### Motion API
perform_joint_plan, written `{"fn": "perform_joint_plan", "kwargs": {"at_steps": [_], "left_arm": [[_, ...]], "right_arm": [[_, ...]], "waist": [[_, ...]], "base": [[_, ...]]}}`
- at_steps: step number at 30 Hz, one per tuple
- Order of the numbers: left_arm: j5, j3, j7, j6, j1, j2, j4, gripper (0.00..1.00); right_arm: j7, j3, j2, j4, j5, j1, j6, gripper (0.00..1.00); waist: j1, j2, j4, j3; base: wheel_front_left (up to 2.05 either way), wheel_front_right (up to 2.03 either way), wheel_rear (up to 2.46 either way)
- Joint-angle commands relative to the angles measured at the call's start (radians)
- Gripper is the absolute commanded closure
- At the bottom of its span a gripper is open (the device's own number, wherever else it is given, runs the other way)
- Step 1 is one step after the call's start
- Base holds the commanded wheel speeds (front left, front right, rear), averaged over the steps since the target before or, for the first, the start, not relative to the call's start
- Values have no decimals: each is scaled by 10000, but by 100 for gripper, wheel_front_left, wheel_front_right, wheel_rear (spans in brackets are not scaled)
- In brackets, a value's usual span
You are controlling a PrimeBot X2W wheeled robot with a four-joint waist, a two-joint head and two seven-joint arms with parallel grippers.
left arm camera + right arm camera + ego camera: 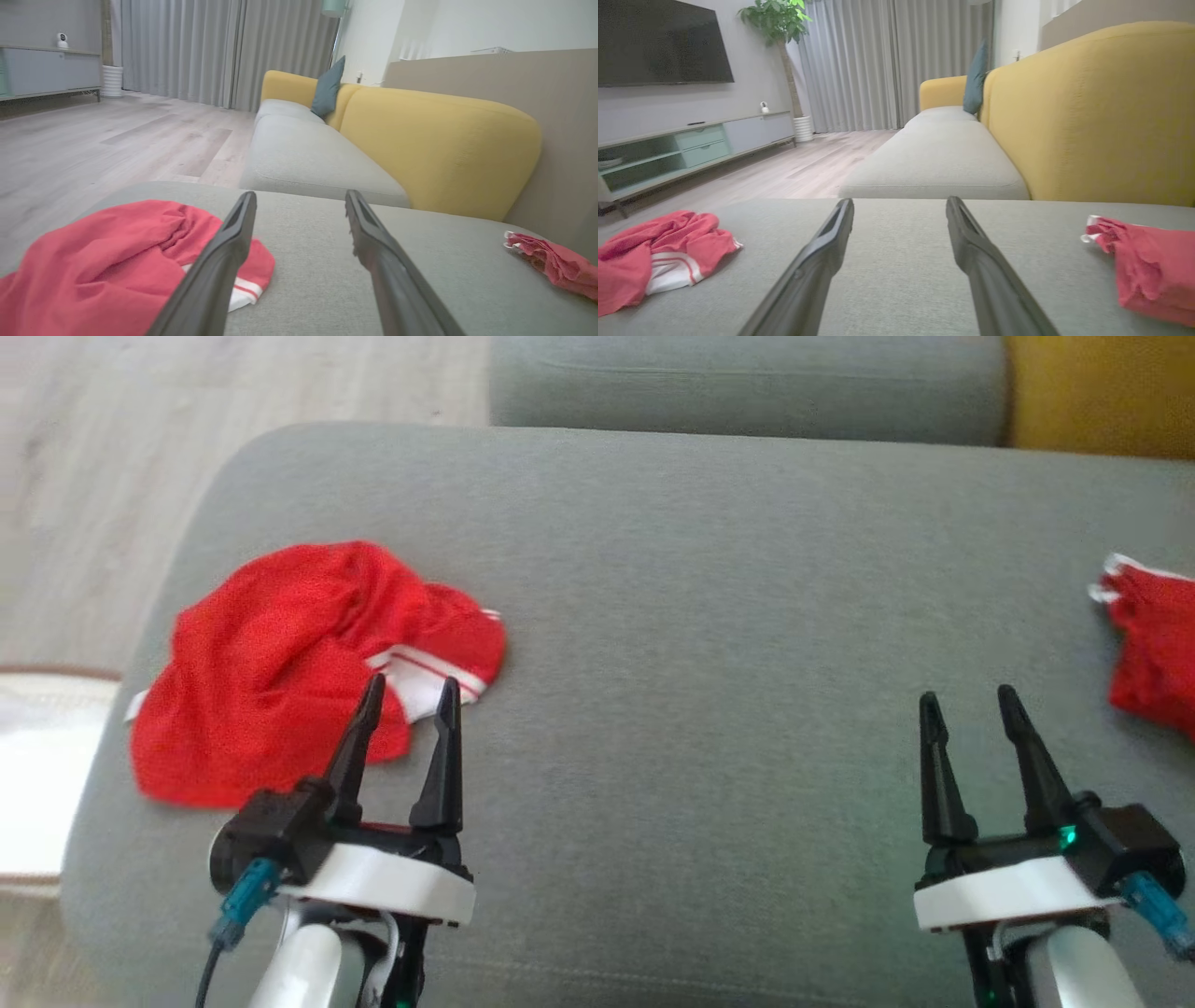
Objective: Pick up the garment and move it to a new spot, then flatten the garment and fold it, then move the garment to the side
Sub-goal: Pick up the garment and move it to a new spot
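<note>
Garments, two: red garment [280, 663] crumpled at the grey seat's [709, 616] left end, by the left gripper [411, 683]; second garment [1153, 649] at the right edge. Grippers, two: left gripper and right gripper [966, 695] spread, empty. Right wrist view adds one television [658, 42], one plant [777, 16].

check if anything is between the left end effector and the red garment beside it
Nothing visible does. The left end effector, open, hangs right at the near edge of the crumpled red garment, with bare grey cushion around. A second red cloth lies far to the right, out of the way.
</note>
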Motion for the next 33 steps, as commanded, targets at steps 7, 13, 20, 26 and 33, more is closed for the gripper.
{"fn": "perform_joint_plan", "kwargs": {"at_steps": [7, 13, 20, 26, 33], "left_arm": [[73, 519, -53, 95, -278, 27, -342, 0], [97, 663, -53, 102, -146, 27, -331, 0], [69, 726, -53, 120, -53, 27, -352, 0], [134, 806, -53, 83, 42, 27, -353, 0], [165, 1050, -53, 53, 8, 27, -397, 0]], "right_arm": [[-106, 595, -39, -209, 67, -122, 39, 0], [-106, 712, -39, -144, 151, -64, 39, 0], [-106, 865, -39, -35, 210, 24, 39, 0], [-107, 925, -39, 50, 278, -44, 39, 0], [-107, 964, -39, 51, 373, -88, 39, 0]], "waist": [[0, 0, 1679, -121], [0, 0, 2549, -197], [0, 0, 3251, -301], [0, 0, 3400, -388], [0, 0, 3285, -318]], "base": [[0, 0, 0], [0, 0, 0], [0, 0, 0], [0, 0, 0], [0, 0, 0]]}}
